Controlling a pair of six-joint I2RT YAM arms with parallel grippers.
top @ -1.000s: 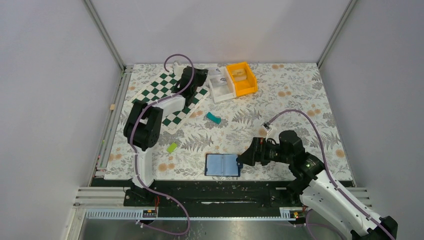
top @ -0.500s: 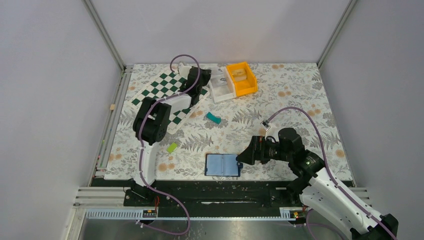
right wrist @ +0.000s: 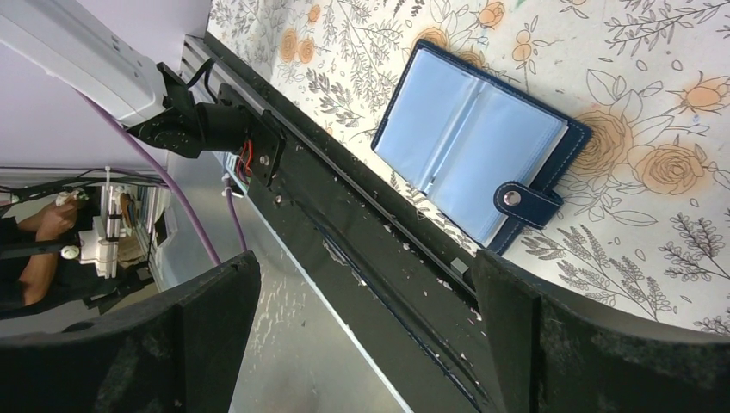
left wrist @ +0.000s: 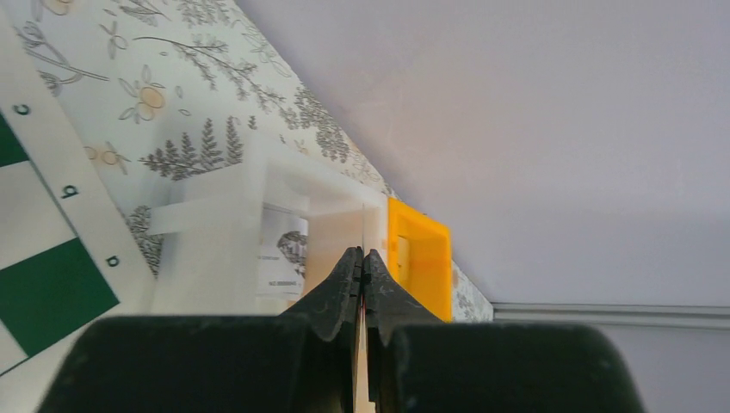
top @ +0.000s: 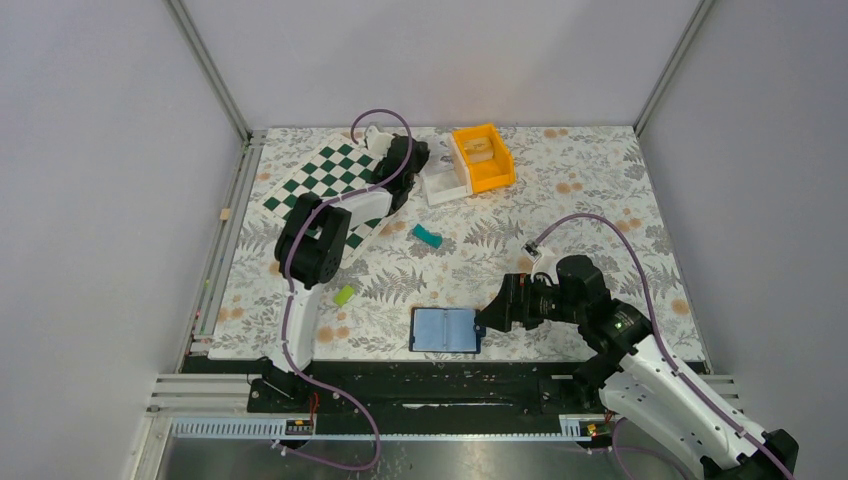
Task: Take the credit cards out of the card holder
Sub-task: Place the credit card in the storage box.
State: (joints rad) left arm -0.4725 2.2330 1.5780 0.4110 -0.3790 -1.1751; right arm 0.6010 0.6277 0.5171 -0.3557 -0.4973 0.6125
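Letters c, b and a along the white border of the chessboard [left wrist: 47,258].

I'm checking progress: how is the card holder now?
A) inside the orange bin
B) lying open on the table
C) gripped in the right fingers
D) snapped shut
B: the card holder lies spread flat on the table, inside facing up, its snap tab undone.

Lab test cell: grey wall panels [top: 100,200], aluminium framing [top: 205,65].

Navy card holder [top: 445,329] open flat at the table's [top: 600,200] near edge, pale blue panels up, snap tab rightward
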